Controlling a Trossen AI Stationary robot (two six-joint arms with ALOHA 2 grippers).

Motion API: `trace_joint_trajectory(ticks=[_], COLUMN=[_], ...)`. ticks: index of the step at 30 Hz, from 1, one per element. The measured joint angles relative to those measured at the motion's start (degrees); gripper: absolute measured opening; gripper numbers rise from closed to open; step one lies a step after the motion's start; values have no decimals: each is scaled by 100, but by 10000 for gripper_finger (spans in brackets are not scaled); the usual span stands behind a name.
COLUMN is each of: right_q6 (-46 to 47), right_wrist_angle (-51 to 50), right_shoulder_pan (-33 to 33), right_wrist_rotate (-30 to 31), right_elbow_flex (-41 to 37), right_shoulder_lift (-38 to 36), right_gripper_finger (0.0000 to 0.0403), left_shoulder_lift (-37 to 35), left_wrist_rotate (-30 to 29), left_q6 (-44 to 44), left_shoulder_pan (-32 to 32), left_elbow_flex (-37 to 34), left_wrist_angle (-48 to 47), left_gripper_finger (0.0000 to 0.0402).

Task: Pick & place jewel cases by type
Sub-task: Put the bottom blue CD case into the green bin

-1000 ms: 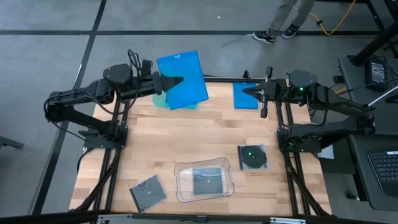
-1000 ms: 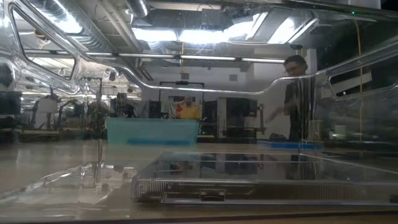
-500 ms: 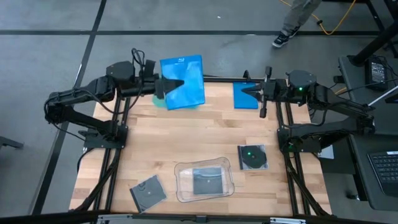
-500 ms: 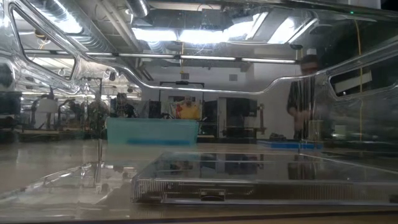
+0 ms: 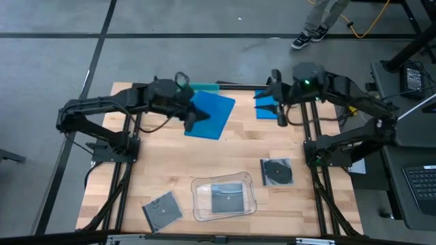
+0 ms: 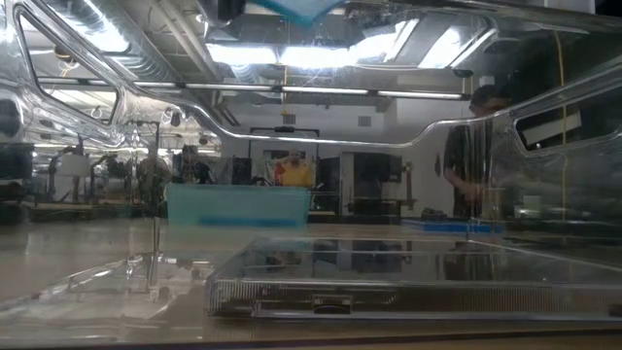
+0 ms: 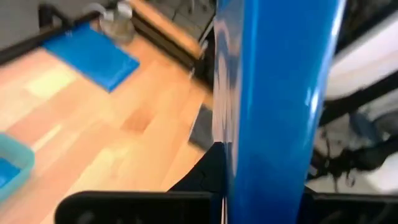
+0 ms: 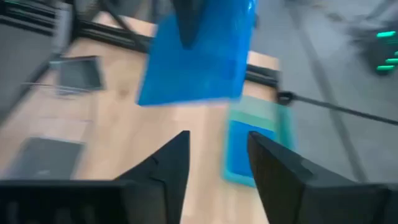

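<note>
My left gripper is shut on a solid blue jewel case and holds it above the far middle of the table; its lower corner shows in the low view. My right gripper stands open and empty at the far right, over a second blue jewel case that lies flat on the table. Dark jewel cases lie flat near the right and at the near left. A third dark one lies inside the clear tray. My left gripper pinches the blue case between its two fingers at the edge nearest the arm, coming from the table's left. The case is lifted clear of the table and tilted, and stands edge-on to the wrist camera.
A teal tray stands at the table's far edge behind the held case, and it shows in the low view too. Bare wood lies across the table's middle. A person stands beyond the far right corner.
My left gripper has swung from the far edge toward the table's middle, nearer and to the right. It has carried the blue case with it, and the case has turned from facing up to a steeper tilt. My right arm has shifted a little toward the left.
</note>
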Motion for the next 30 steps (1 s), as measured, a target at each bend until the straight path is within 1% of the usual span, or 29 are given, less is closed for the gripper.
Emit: trace_joint_trajectory(ticks=[2, 5, 9, 15, 19, 23, 30], right_q6=[19, 25, 53, 319, 335, 367, 634], right_wrist_angle=[-206, -369, -446, -412, -420, -418, -269], right_shoulder_pan=[-63, -131, -208, -272, -269, -272, -270], right_wrist_rotate=[-487, -1058, -1505, -2194, -2376, -2387, -2389], right_elbow_flex=[379, 807, 1123, 1254, 1254, 1252, 1252], right_shoulder_lift=[341, 783, 1260, 1767, 2065, 2288, 2349], right_gripper_finger=[179, 194, 206, 209, 209, 209, 209], left_shoulder_lift=[152, 389, 587, 746, 796, 797, 798], left_wrist_rotate=[178, 249, 276, 233, 205, 190, 206], left_q6=[152, 388, 609, 878, 969, 988, 982], left_shoulder_pan=[-25, -87, -156, -273, -302, -348, -462], left_elbow_flex=[0, 1, 2, 2, 2, 2, 2], left_wrist_angle=[-44, -49, -32, -25, -9, 19, -102], left_gripper_finger=[13, 13, 13, 13, 13, 13, 13])
